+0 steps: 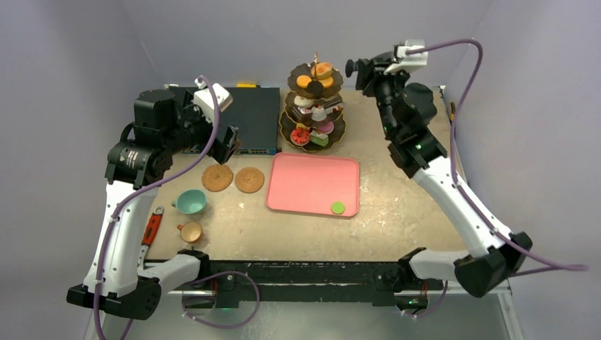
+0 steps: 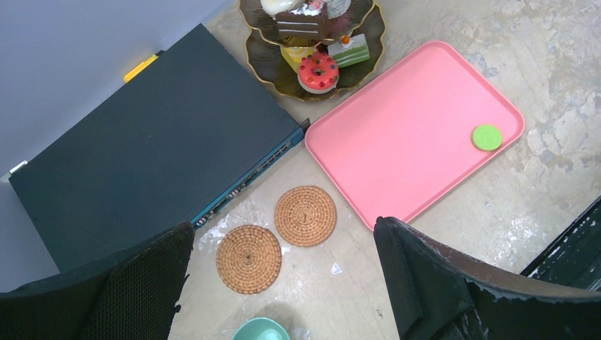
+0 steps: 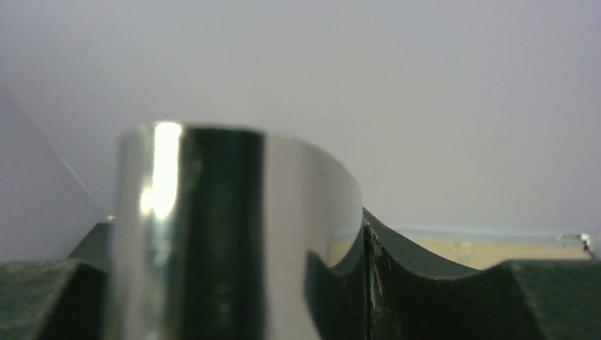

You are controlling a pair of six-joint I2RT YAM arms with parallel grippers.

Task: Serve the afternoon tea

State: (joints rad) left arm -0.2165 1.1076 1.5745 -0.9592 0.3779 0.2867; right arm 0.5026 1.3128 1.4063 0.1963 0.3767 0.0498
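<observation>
The right wrist cam shows it: my right gripper (image 3: 227, 258) clamps shiny metal tongs (image 3: 212, 212). My left gripper (image 2: 282, 230) gapes empty over the coasters (image 2: 305, 215). The pink tray (image 2: 397, 142) holds one green macaron (image 2: 487, 137) — cakes (image 1: 300, 134) on the stand (image 1: 285, 129), back centre.

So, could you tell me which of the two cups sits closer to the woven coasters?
The teal cup, the larger one, just beside the coasters; the smaller tan cup sits farther from them.
</observation>
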